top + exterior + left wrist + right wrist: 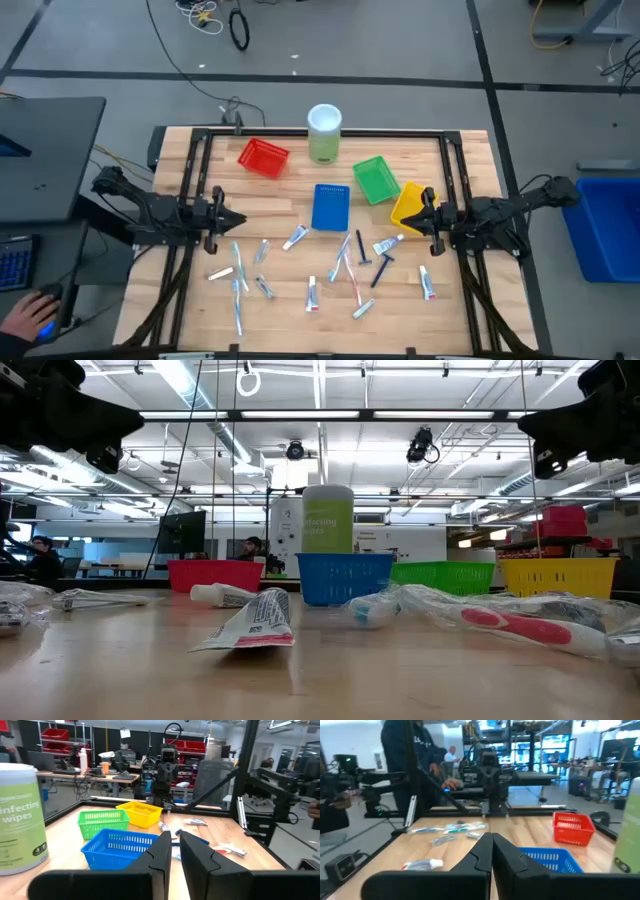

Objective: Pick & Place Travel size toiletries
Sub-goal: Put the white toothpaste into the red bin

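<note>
The travel size toiletries lie scattered flat on the wooden table (pixel 180 170) between my two arms. Among them are white tubes (pixel 294 238) (pixel 250 622), pale toothbrushes (pixel 238 262) (pixel 510 622) and dark razors (pixel 380 272). My left gripper (pixel 240 221) (pixel 175 842) hovers level at the table's left, pointing right. Only a narrow gap shows between its fingers, and nothing is in it. My right gripper (pixel 412 217) (pixel 491 842) hovers level at the right, pointing left, shut on nothing. Both stand above the table, clear of every item.
Several mesh baskets stand behind the toiletries: red (pixel 263 156), blue (pixel 331 207), green (pixel 376 178) and yellow (pixel 411 205), the yellow one just beside my right gripper. A pale-green wipes canister (pixel 324 133) stands at the far edge. A person's hand (pixel 25 315) rests off the table's left.
</note>
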You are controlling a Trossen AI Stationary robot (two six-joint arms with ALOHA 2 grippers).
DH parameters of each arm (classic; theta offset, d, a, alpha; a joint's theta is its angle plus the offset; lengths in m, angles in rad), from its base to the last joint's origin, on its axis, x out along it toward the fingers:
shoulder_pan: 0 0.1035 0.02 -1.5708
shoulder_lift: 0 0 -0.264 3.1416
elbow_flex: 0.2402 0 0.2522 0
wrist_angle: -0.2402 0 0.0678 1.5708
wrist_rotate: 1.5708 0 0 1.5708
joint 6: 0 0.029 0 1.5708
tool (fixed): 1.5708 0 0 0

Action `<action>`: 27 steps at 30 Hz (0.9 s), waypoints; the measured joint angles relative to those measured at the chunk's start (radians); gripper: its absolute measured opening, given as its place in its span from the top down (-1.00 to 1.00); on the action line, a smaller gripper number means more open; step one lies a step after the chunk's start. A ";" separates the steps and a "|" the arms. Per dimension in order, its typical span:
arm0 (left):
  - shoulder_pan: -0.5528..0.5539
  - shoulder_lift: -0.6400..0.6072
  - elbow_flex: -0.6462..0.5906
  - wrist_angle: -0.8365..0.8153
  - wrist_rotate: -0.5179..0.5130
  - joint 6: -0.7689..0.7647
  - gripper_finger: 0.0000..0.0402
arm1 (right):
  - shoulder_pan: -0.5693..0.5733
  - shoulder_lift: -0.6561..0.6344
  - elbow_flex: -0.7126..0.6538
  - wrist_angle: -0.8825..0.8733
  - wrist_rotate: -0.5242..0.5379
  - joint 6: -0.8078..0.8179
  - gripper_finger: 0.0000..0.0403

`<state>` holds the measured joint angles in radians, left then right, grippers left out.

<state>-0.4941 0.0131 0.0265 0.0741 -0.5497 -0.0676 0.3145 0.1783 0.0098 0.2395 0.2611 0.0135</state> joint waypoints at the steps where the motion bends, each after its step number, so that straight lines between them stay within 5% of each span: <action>1: 0.000 0.000 0.000 0.000 -0.006 0.000 0.76 | 0.000 0.000 0.000 0.008 0.010 0.002 0.95; 10: 0.000 0.000 0.000 0.033 -0.019 -0.005 0.76 | -0.001 0.002 0.000 0.131 0.162 -0.022 0.95; 17: 0.000 0.000 0.000 0.257 -0.009 0.120 0.76 | -0.033 0.057 0.001 0.460 0.160 -0.259 0.95; 22: 0.000 0.000 0.000 0.323 -0.006 0.177 0.76 | -0.063 0.161 0.107 0.546 0.129 -0.387 0.95; 27: 0.000 0.030 0.003 0.344 -0.025 0.156 0.73 | -0.096 0.363 0.278 0.434 0.130 -0.414 0.95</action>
<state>-0.4941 0.0430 0.0296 0.4183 -0.5746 0.0888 0.2181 0.5412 0.2881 0.6738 0.3908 -0.4008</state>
